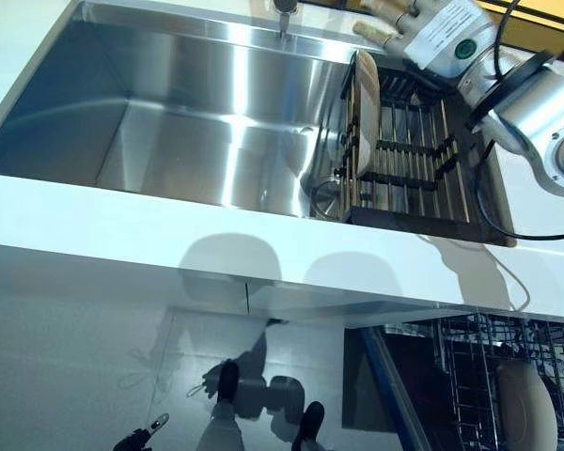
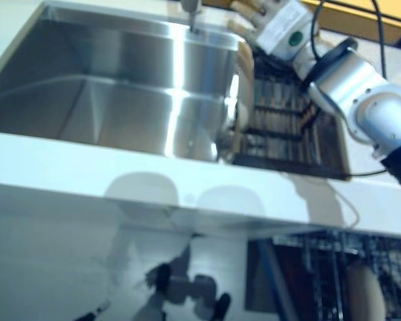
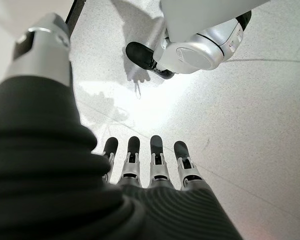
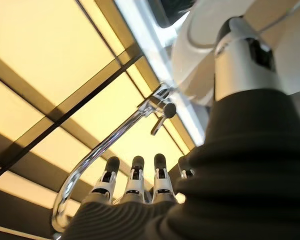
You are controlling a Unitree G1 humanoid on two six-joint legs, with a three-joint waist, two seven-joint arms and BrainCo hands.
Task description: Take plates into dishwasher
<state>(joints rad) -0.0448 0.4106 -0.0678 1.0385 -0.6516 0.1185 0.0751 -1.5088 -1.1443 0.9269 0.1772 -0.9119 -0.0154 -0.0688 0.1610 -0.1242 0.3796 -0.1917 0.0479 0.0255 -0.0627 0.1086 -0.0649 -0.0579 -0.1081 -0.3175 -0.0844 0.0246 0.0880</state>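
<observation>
Stainless-steel sink basin (image 1: 169, 122) seen beside a dark slatted drying rack (image 1: 423, 164), where one round cream plate (image 1: 365, 113) stood on edge, slotted upright for draining. Below the white countertop (image 1: 122, 221), another pale plate (image 1: 524, 409) already parked in the wire dishwasher rack (image 1: 470, 366). Right hand (image 1: 385, 26) poised above the rack's far end, fingers extended, empty. Left hand (image 3: 155, 165) hung idle toward the floor, fingers straight, holding nothing.
</observation>
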